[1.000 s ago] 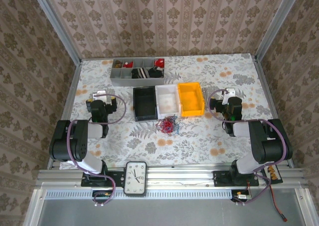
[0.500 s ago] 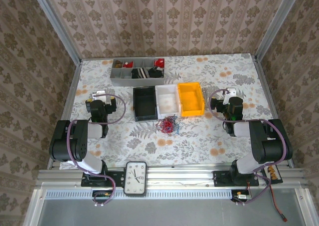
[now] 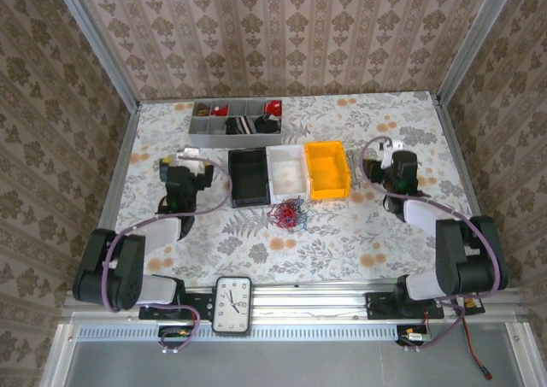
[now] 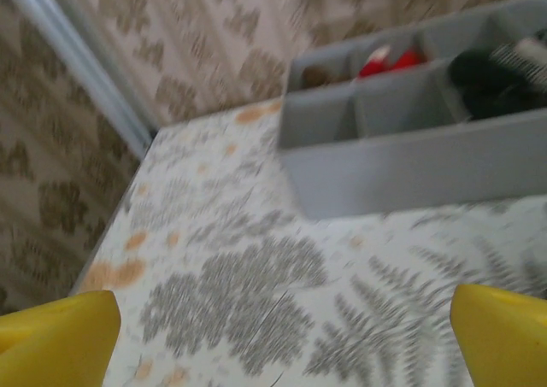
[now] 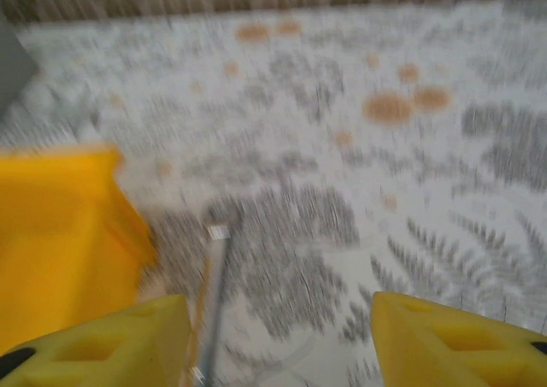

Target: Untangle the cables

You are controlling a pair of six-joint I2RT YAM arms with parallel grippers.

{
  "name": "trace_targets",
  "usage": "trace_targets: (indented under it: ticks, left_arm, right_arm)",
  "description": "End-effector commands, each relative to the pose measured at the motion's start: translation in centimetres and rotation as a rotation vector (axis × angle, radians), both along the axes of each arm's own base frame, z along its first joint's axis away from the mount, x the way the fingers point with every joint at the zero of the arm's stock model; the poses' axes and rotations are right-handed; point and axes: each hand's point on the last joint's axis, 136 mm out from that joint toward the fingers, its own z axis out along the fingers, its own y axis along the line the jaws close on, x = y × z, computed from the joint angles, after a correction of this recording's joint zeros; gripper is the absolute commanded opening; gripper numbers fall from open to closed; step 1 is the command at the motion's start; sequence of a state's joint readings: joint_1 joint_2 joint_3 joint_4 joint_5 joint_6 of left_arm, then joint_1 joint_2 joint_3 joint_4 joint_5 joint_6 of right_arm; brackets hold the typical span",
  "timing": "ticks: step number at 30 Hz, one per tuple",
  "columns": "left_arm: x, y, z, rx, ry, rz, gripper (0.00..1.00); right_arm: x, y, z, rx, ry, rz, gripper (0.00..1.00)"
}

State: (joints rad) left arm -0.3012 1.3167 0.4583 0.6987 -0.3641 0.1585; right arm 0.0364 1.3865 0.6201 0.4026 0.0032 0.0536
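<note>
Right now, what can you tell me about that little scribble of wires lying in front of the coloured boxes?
The cables form one small, loose clump of thin, bendy wires, mostly red with some dark, bluish strands looped through. The clump lies on the flowered table, just on the near side of the white bin and by the near corner of the black bin. Whether it touches either is too small to tell. Nothing holds it.

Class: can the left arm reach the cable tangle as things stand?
Probably yes: the cables lie on bare table in front of the white bin, and nothing stands between them and the open left gripper.
</note>
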Motion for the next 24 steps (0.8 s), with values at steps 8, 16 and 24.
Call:
trace_targets:
  ticks: [8,16,24]
  left_arm:
    - [-6.1,-16.2,-2.4,-0.241,0.288,-0.384,1.00]
    - [-14.2,-26.1,-3.9,-0.047,0.406,-0.794,1.00]
    - [-16.0,-27.2,-4.6,-0.100,0.468,-0.888,1.00]
  right_arm:
    - [-7.1,12.9,-1.1,0.161,0.172,0.087,0.63]
    - [-9.5,17.7,-4.7,0.321,0.300,0.116,0.64]
    - [-10.7,18.7,-6.5,0.343,0.393,0.158,0.61]
